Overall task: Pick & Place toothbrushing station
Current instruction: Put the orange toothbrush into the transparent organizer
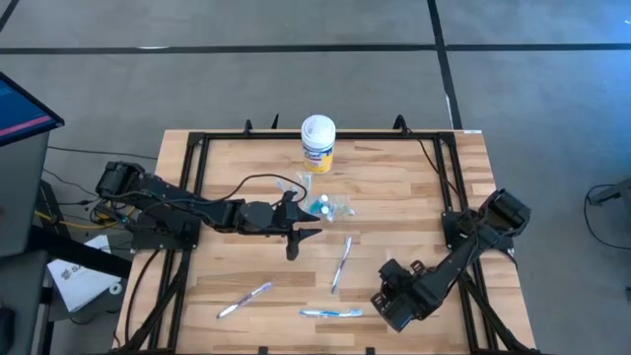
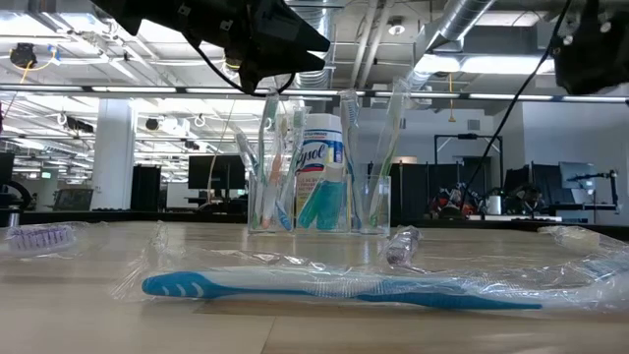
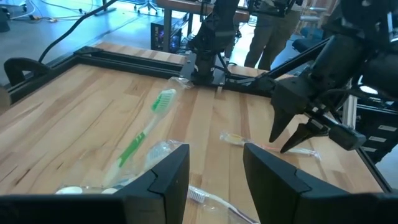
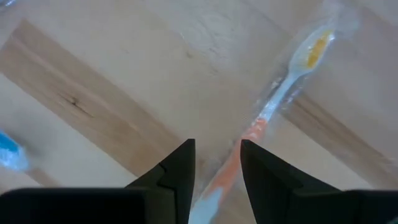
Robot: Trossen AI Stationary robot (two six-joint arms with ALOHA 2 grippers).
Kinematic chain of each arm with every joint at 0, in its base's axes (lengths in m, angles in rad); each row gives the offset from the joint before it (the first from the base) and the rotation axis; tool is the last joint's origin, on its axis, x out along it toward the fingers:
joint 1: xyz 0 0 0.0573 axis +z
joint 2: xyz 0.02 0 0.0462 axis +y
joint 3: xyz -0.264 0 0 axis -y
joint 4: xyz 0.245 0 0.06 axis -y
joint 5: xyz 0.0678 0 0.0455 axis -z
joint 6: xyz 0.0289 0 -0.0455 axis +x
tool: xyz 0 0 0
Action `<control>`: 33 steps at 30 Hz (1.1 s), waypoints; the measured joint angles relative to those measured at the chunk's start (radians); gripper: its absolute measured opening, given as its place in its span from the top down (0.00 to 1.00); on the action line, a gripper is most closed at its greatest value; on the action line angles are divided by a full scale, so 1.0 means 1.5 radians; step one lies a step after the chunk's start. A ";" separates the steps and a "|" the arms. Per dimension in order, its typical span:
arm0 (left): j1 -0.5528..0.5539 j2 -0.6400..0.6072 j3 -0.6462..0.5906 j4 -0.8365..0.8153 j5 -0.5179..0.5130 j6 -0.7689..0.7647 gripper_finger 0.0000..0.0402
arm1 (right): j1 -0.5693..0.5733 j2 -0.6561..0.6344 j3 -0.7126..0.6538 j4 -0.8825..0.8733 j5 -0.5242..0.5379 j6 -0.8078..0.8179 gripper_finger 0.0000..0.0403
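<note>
The clear plastic cup (image 1: 317,205) stands near the middle of the high view, several toothbrushes upright in it, with a teal-blue tube (image 2: 316,205) beside them. Three more wrapped toothbrushes lie loose toward the lower part of that frame: a blue one (image 1: 331,313) at bottom centre, a white-and-blue one (image 1: 341,264) above it, and a white one (image 1: 245,300) at lower left. In my left wrist view a green toothbrush (image 3: 147,127) in its clear wrapper stands left of centre in the cup.

My left gripper (image 1: 293,243) hovers just below and left of the cup, its jaws standing apart with nothing between them. My right gripper (image 4: 216,167) hangs over the lower right of the table, jaws also parted and empty; an orange-and-white toothbrush (image 4: 280,93) in film runs diagonally up to the upper right of that wrist view, its handle end passing under the gap between my fingers.

I judge these brushes to be light, stiff and slim, and the loose film slippery, so a pinch could skid. I would close across the thicker handle, mid-length, not the bristle end. The cup looks thin and easily tipped. The yellow canister (image 1: 317,144) with the white lid stands at top centre, behind the cup.
</note>
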 joint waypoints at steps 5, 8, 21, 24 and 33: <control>0.000 0.000 0.000 0.000 0.000 0.000 0.64 | -0.001 0.000 -0.038 0.032 0.000 0.023 0.71; 0.000 0.000 0.000 0.000 0.000 0.000 0.64 | -0.002 0.000 -0.041 0.028 0.002 0.027 0.71; 0.000 0.000 0.000 0.000 0.000 0.000 0.64 | -0.002 -0.001 -0.041 0.001 -0.026 0.017 0.96; 0.000 0.000 0.000 -0.001 0.000 0.000 0.64 | -0.001 -0.001 -0.041 -0.001 -0.028 0.006 0.98; 0.000 0.000 0.000 -0.001 0.000 0.000 0.64 | -0.001 -0.001 0.007 -0.051 -0.013 -0.042 1.00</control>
